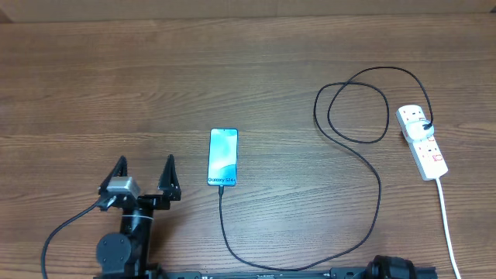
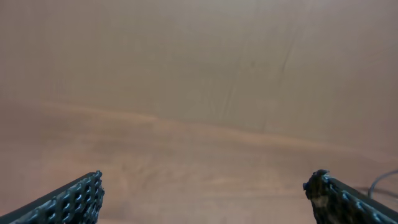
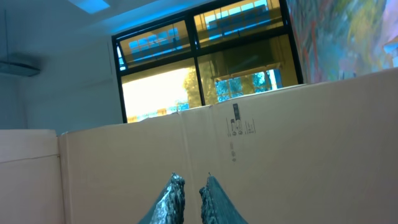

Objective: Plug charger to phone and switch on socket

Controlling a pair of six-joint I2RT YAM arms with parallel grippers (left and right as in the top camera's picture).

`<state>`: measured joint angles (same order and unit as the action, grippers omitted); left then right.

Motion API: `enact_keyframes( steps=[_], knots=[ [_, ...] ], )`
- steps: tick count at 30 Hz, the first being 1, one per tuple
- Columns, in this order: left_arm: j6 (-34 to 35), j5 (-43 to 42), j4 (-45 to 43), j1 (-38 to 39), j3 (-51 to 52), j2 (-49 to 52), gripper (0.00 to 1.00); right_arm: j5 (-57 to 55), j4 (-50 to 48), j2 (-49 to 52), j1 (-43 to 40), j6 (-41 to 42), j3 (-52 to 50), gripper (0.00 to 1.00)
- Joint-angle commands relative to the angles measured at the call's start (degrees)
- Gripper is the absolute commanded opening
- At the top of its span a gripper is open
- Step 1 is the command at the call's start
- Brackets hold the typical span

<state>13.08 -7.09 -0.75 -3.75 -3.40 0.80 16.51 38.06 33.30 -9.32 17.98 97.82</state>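
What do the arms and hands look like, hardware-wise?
Both mostly black. Left hand: two tapered triangular fingers with dimpled grip pads, a small silver-grey block behind them, black cable looping off the arm. Right hand: same tapered fingers, textured; overhead shows only its black base. No markings visible.

A brown wood-grain table (image 1: 116, 77) is seen carrying three things. A slim rectangular smartphone with a light blue-teal screen (image 1: 222, 156) is laid flat near the middle. A long thin black cable (image 1: 378, 194) is joined to its near short edge, carried right in a wide curve, and looped beside a white oblong plastic power strip with red switches (image 1: 422, 143). The strip's thicker white lead (image 1: 448, 225) is trailed towards the near edge.
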Motion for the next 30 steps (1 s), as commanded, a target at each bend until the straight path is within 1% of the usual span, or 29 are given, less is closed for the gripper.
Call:
enact_keyframes(
  steps=[1,6,9,11,17,20,30],
  knots=[
    [-1.5,0.0,-0.8,0.3,3.1,-0.5,1.00,-0.4,-0.7,-0.2,0.4,0.0,0.0,0.11],
    [-1.5,0.0,0.2,0.3,3.1,-0.5,1.00,-0.4,-1.5,-0.4,1.9,0.0,0.0,0.12],
    [-1.5,0.0,4.4,0.3,3.1,-0.5,1.00,-0.4,-2.2,-1.1,2.4,-0.2,0.0,0.16],
    [-1.5,0.2,4.7,0.3,3.1,-0.2,1.00,-0.9,-2.4,-2.9,2.6,-0.9,0.0,0.18],
    [-1.5,0.2,4.6,0.3,3.1,-0.2,1.00,-4.5,-2.3,-8.2,3.3,-4.8,0.0,0.18],
    [-1.5,0.2,4.6,0.3,3.1,-0.2,1.00,-7.3,-2.2,-10.4,3.7,-4.8,0.0,0.18],
    [-1.5,0.2,4.6,0.3,3.1,-0.2,1.00,-9.6,-1.9,-16.0,3.7,-5.0,0.0,0.20]
  ],
)
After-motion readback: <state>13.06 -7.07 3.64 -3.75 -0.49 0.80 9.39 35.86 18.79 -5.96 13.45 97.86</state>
